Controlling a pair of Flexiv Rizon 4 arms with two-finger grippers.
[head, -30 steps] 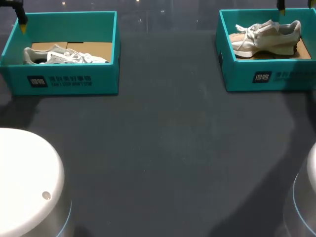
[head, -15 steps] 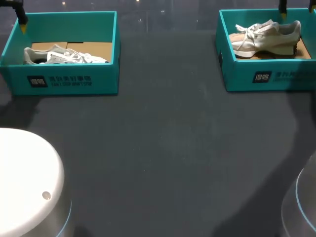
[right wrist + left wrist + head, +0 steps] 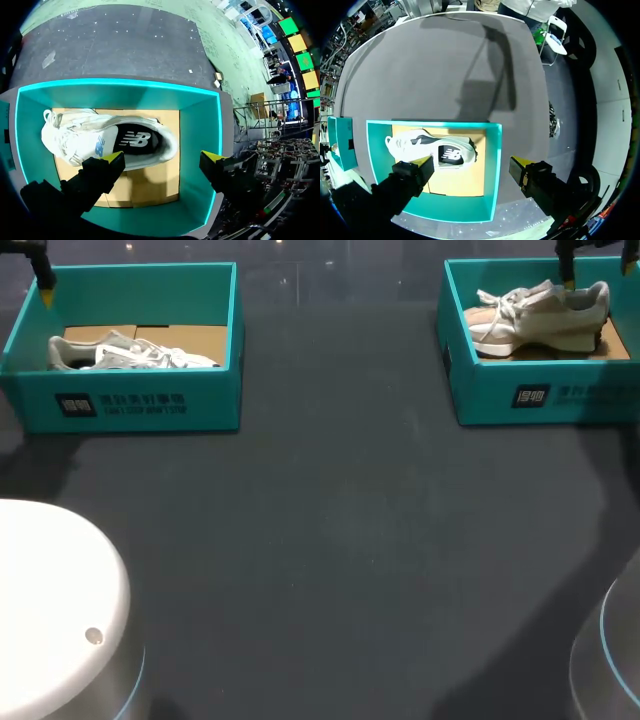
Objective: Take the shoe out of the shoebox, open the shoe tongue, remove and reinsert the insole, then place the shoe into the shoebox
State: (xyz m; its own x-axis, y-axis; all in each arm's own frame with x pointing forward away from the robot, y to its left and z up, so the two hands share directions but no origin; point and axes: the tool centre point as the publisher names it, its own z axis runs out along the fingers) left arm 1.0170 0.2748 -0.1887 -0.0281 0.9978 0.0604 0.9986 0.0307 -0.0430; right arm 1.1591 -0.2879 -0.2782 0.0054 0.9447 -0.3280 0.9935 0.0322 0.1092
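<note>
Two teal shoeboxes stand at the table's back. The left shoebox (image 3: 140, 405) holds a pale grey shoe (image 3: 130, 352) lying on brown cardboard. The right shoebox (image 3: 560, 395) holds a cream shoe (image 3: 540, 315). My left gripper (image 3: 470, 165) hangs open high above the left shoebox (image 3: 492, 170), one finger over its shoe (image 3: 430, 150), the other outside the wall. My right gripper (image 3: 162, 157) is open above the right shoebox (image 3: 197, 135), astride the heel end of its shoe (image 3: 110, 140). Neither gripper touches a shoe.
The dark grey table (image 3: 340, 540) stretches between and in front of the boxes. My arms' rounded bases sit at the near left (image 3: 50, 600) and near right (image 3: 610, 650) corners.
My right gripper has come down a little over the back of the right shoebox. The left gripper and both shoes have stayed put.
</note>
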